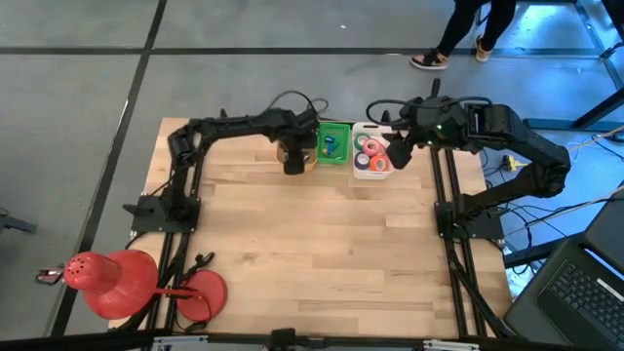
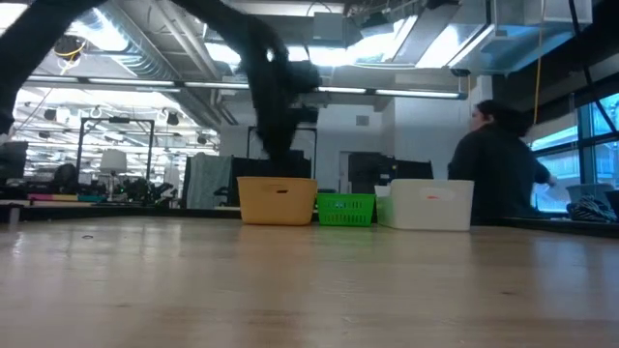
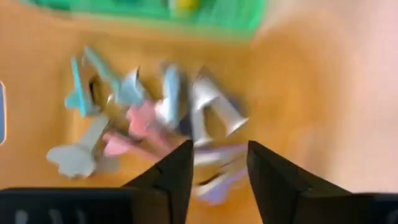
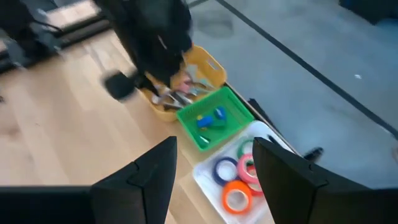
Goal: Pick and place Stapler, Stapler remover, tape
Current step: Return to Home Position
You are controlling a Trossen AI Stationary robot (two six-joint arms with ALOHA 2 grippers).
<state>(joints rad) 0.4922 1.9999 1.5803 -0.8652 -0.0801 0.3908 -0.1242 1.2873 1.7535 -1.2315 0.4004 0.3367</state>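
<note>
Three small baskets stand in a row at the table's far edge: yellow [image 1: 295, 156], green [image 1: 334, 143] and white [image 1: 370, 156]. The yellow basket [image 3: 56, 74] holds several pastel staple removers [image 3: 149, 118]. My left gripper [image 3: 217, 168] is open, down inside it, its fingers on either side of a purple remover [image 3: 217, 180]. The green basket [image 4: 208, 118] holds small blue and yellow items. The white basket [image 4: 205, 174] holds tape rolls [image 4: 236, 198], orange, purple, pink and green. My right gripper [image 4: 214, 165] hangs open above this basket, holding nothing. My left gripper has just let go in the yellow basket, with the purple remover [image 3: 214, 158] lying between its open fingers. I cannot tell whether the fingers touch it.
Two large red round things [image 1: 107, 278] [image 1: 200, 292] sit at the table's near left corner. A laptop [image 1: 585, 292] stands off the right side. A person [image 2: 498, 164] is beyond the far edge. Bare wood [image 1: 322, 253] fills the table's middle and near part.
</note>
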